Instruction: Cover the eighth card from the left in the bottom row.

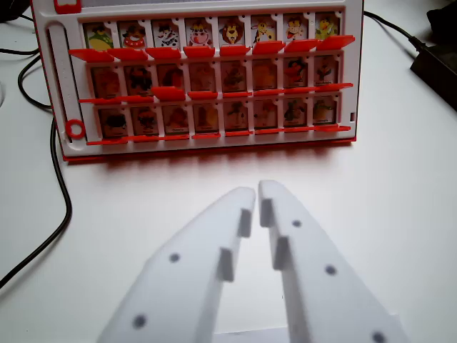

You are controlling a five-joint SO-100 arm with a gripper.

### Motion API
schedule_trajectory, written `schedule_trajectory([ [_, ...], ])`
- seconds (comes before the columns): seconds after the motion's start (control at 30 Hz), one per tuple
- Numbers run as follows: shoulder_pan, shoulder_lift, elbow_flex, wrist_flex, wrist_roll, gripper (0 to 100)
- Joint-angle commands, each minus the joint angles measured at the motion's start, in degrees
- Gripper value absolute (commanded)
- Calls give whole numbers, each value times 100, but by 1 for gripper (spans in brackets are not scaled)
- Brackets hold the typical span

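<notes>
A red and white game board (71,153) stands on the white table, in the upper half of the wrist view. It holds three rows of small picture cards, each with a red flap lying under it. The nearest row's card furthest to the wrist view's right (324,111) shows its picture uncovered. My white gripper (257,191) fills the lower middle, well short of the board's front edge and left of that card. Its fingertips (243,196) almost touch, with only a thin slit between them and nothing held.
A black cable (61,193) curves down the wrist view's left beside the board. A black box (437,64) and its cable (389,28) lie at the upper right. One red flap (168,93) in the middle row sits slightly higher than its neighbours.
</notes>
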Motion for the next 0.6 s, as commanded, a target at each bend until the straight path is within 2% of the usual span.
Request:
schedule_trajectory([
  [0.0,53,88,-105,-167,-9,0],
  [0.13,53,88,-132,-141,18,0],
  [0.37,62,62,-158,-167,-53,0],
  [0.43,158,-387,-563,53,-9,0],
  [0.5,369,-1081,-1143,193,123,0],
  [0.57,633,-1714,-1556,132,123,0],
])
